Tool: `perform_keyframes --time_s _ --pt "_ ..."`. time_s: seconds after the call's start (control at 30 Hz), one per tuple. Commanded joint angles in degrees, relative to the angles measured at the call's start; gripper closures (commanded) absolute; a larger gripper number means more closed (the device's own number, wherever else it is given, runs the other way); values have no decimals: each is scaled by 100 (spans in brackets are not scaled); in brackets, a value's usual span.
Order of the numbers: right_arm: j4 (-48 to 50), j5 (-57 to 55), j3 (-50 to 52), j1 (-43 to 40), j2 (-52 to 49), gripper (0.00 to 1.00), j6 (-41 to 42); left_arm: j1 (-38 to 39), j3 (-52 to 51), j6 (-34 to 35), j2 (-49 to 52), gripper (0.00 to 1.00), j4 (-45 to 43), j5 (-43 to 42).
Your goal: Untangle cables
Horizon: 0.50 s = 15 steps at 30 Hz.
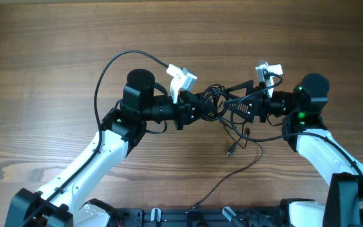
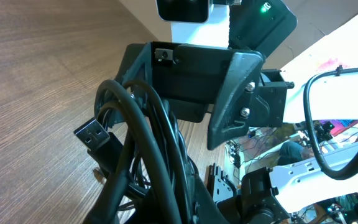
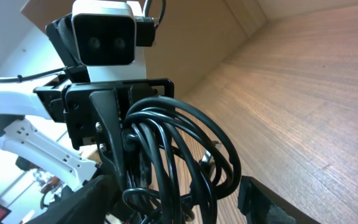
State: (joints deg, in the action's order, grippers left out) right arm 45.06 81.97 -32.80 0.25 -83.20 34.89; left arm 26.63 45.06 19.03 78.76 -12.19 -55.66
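The cables (image 1: 215, 101) are a dark knotted bundle of thin black wires held above the table between my two grippers. My left gripper (image 1: 194, 108) is shut on the bundle's left side. My right gripper (image 1: 234, 102) faces it with fingers spread, the loops lying between them. In the left wrist view the cables (image 2: 151, 149) run through the gripper (image 2: 179, 208), and a USB plug (image 2: 96, 134) sticks out. In the right wrist view the loops (image 3: 185, 149) fill the gap between the open fingers (image 3: 179, 205). One loose end with a small plug (image 1: 230, 151) hangs down to the table.
A thin wire (image 1: 232, 175) trails from the bundle toward the front edge. Thick black cords (image 1: 106, 69) fixed to the arms arc over the wooden table (image 1: 55, 50). A black rail (image 1: 188, 217) runs along the front edge.
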Motion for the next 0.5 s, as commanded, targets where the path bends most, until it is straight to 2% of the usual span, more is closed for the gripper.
perform_keyframes --time_s 0.0,0.07,0.13,0.2,0.4,0.43,0.47 --pt "9 48 -42 13 15 18 -61 -13 17 -9 15 96 -55 -138" --pt "9 326 -42 11 15 11 -232 -223 17 -11 15 96 -249 -485" --pt "-111 358 -42 11 15 9 -472 -402 17 -11 15 96 -581 -1126" --pt "-251 195 -42 13 15 9 -483 -505 17 -13 15 96 -713 -1423" --pt "-201 149 -42 356 15 21 -280 -304 17 -13 17 96 -708 -1434" --pt "-122 138 -42 431 15 32 -275 -247 17 -13 17 96 -704 -1432" --pt "-63 70 -42 463 15 50 -221 -201 17 -13 17 96 -651 -1349"
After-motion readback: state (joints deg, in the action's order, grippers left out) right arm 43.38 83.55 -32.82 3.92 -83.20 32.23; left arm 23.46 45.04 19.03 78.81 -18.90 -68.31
